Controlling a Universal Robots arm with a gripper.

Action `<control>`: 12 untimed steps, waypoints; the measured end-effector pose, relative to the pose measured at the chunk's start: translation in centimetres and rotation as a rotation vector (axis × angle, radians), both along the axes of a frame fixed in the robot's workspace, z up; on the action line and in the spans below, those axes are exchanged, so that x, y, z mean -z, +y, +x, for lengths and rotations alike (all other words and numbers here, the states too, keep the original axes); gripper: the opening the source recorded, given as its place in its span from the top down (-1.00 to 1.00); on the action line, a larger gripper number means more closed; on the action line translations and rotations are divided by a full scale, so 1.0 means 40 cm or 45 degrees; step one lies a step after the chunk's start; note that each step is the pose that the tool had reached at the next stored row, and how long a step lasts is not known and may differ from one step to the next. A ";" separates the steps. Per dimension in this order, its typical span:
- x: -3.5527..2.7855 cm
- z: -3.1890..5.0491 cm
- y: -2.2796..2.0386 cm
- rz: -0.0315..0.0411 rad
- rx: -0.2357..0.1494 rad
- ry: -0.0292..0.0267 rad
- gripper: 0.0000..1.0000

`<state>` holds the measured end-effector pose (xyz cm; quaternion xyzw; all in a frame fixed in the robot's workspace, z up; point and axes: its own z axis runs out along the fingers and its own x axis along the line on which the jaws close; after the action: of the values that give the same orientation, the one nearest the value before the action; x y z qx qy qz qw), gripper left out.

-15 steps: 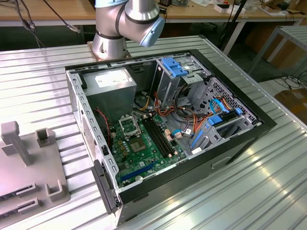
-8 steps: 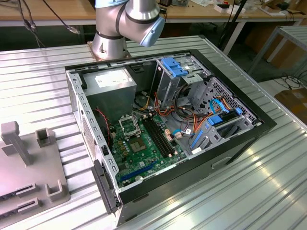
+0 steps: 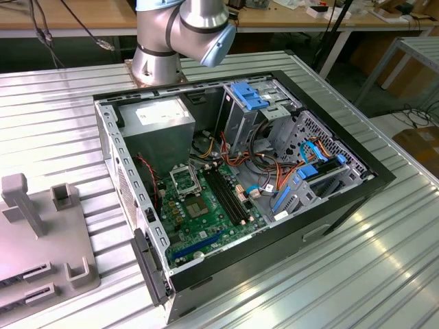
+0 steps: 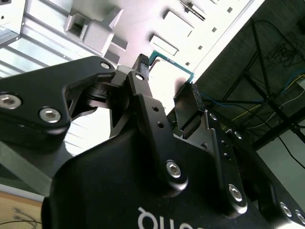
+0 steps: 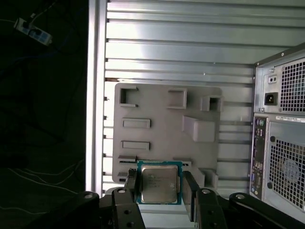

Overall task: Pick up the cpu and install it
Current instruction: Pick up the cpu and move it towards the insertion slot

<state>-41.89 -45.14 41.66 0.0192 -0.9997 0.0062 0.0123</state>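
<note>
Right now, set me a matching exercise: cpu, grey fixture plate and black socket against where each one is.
1 cpu
2 grey fixture plate
3 black socket

A on the green motherboard
B lying on the ribbed table
C held in the pincer

Pairs: 1-C, 2-B, 3-A

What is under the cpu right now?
Below the cpu, gripped in the pincer, lies the grey parts tray on the ribbed metal table. The cpu hides the tray area directly beneath it.
</note>
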 end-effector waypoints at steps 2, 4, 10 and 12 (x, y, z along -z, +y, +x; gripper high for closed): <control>0.000 0.005 0.000 0.0000 0.000 0.0000 0.06; 0.000 0.011 0.000 0.0000 0.000 -0.0001 0.06; 0.000 0.035 0.000 0.0000 0.000 0.0000 0.06; 0.000 0.042 0.000 0.0000 0.000 -0.0001 0.06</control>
<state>-40.19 -45.14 41.66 0.0192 -0.9997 0.0062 0.0122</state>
